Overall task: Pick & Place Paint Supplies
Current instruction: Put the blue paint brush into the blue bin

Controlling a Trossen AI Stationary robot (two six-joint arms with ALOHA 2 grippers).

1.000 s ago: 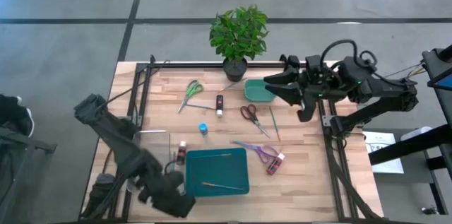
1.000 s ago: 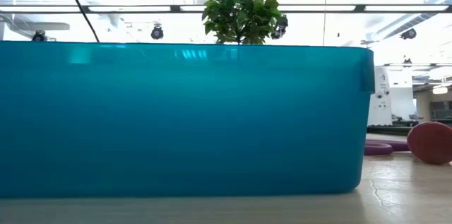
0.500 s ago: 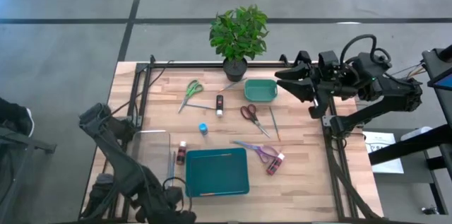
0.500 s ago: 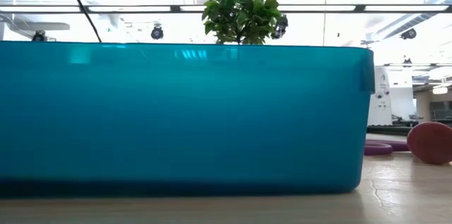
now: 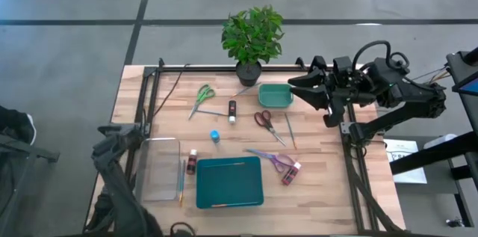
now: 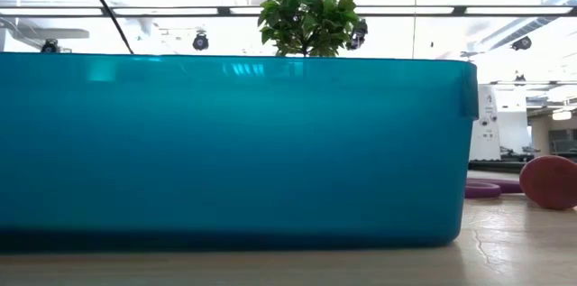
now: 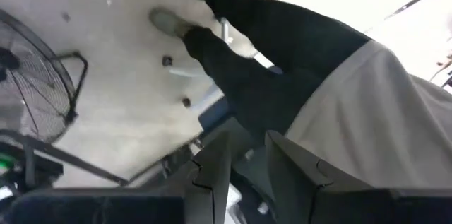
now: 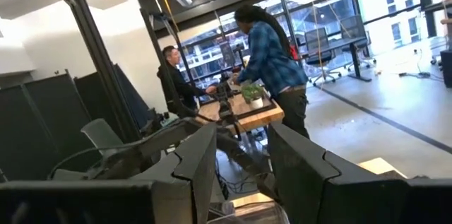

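High view shows brushes (image 5: 230, 164) lying in the teal tray (image 5: 254, 191) at lower middle, put away. Bottles (image 5: 232, 111) wait higher up. Right gripper (image 5: 299, 87), upper right, holds nothing, fingers a little apart.

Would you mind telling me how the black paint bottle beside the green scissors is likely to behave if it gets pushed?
The black paint bottle lies on its side, so it will probably roll. It looks small, likely light. Its round body may slip between fingers.
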